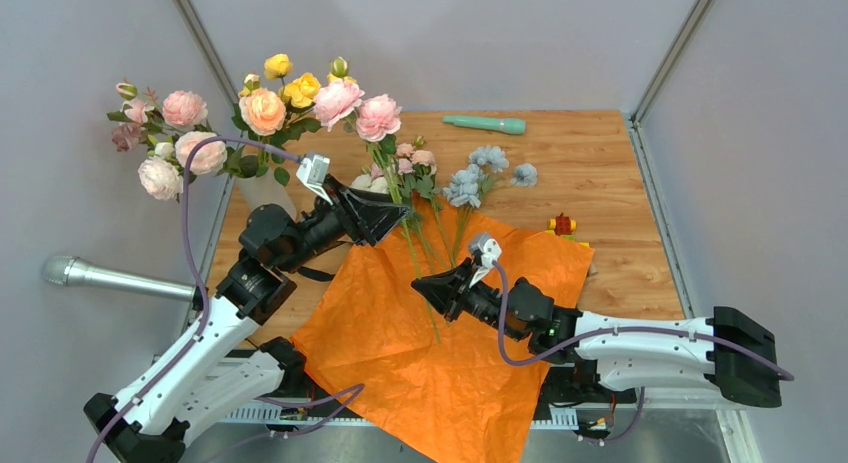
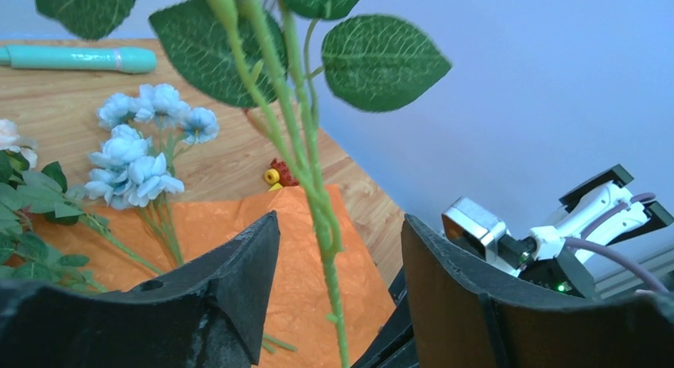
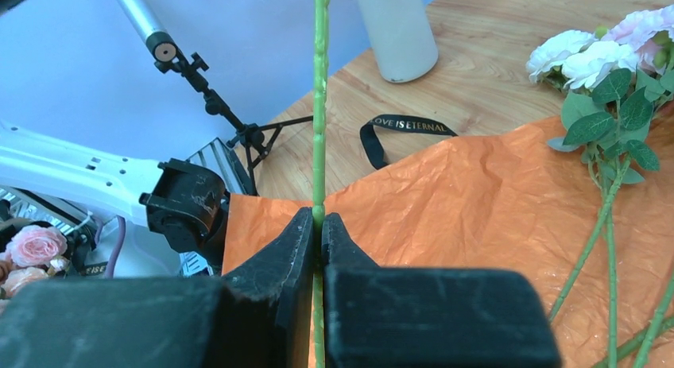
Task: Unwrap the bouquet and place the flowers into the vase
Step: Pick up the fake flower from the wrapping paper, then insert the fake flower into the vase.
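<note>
Near the vase [image 3: 396,34], strap [image 3: 401,129] reads "LOVE IS ETERNAL".

1. A teal wand-shaped stick [image 1: 485,124] lies flat near the far edge of the wooden table [image 1: 610,183], its length running left to right.
2. A small cluster of red and yellow toy blocks [image 1: 563,224] sits on the table toward its right side, well apart from the stick.
3. A grey metal tube [image 1: 110,277] with a rounded end juts out past the table's left edge.
4. The right wrist view shows a black jointed stand [image 3: 230,118] carrying that tube.
5. Pale grey walls [image 1: 450,33] enclose the table on three sides.
</note>
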Tool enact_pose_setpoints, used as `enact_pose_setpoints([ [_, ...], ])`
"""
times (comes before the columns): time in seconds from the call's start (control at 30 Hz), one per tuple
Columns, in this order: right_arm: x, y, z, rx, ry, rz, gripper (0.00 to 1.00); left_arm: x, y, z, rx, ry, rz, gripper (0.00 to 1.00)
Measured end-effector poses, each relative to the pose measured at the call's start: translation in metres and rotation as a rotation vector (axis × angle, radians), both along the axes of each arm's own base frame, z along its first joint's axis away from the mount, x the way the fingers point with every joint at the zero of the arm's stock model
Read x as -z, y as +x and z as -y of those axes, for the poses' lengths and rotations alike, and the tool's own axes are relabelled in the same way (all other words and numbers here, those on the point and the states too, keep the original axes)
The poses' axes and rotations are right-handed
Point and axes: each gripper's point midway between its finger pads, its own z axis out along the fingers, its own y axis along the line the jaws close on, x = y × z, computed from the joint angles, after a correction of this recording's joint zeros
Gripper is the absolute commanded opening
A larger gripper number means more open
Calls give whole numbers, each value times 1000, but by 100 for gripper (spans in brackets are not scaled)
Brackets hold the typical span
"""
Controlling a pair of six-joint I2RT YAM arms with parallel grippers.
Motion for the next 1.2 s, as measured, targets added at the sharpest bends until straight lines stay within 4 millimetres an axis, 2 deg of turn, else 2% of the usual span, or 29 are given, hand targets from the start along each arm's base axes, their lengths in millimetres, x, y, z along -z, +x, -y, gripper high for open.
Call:
enact_pose_setpoints([
  [0.17,10,-2,-4,-18,-32,1,0,0,1,-1,-8,2,-1,43],
  [0.5,15,-4,-7,-28,-55,4,0,13,5,-1,-24,41,-34,0],
  [0.6,16,-3,-7,-27,-60,3,2,13,5,-2,-24,45,-37,0],
  [0.7,15,-2,-8,-25,-72,2,11,12,5,-2,-29,53,-39,0],
  [0.83,12,-1,-9,-21,-78,6,30,7,7,-3,-32,80,-27,0],
  [0.9,12,-1,-8,-21,-85,8,47,4,9,-3,-34,114,-11,0],
  [1.03,7,-1,-4,-15,-75,12,76,-5,14,-5,-40,209,57,0],
  [1.13,2,0,4,7,-58,20,86,-16,18,-11,-56,308,142,0],
  [1.2,2,4,10,34,-57,20,89,-22,22,-19,-80,380,206,0],
])
